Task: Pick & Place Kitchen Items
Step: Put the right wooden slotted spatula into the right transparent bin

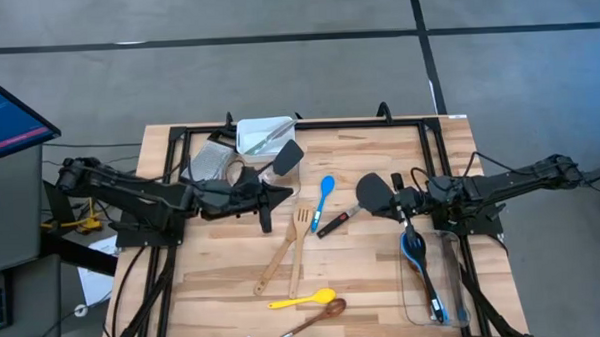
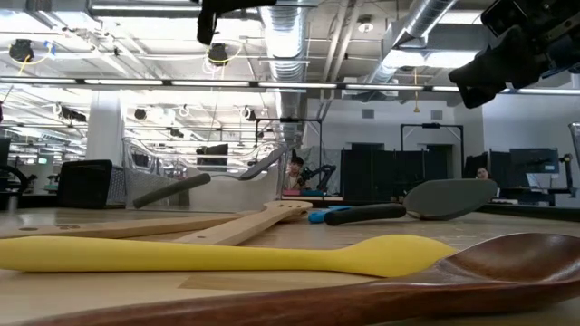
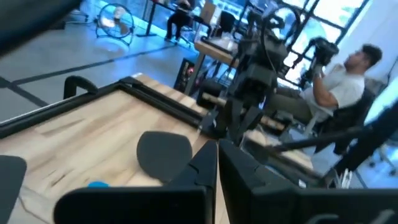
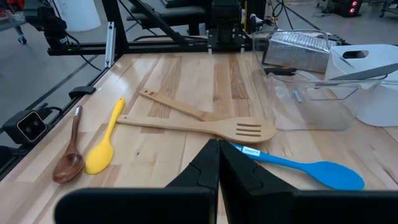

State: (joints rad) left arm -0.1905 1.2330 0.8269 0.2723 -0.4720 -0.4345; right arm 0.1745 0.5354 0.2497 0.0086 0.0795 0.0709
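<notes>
My left gripper hangs shut and empty above the table's middle left, beside a black spatula that leans into a clear tub. My right gripper is shut and empty too, just above the head of a second black spatula lying flat. On the table lie a blue spoon, a wooden slotted turner, a wooden spoon, a yellow spoon and a dark wooden spoon.
A white tub with a utensil and a metal container stand at the far left. A clear tub at the near right holds blue and black utensils. A black frame runs round the table. People sit in the room beyond.
</notes>
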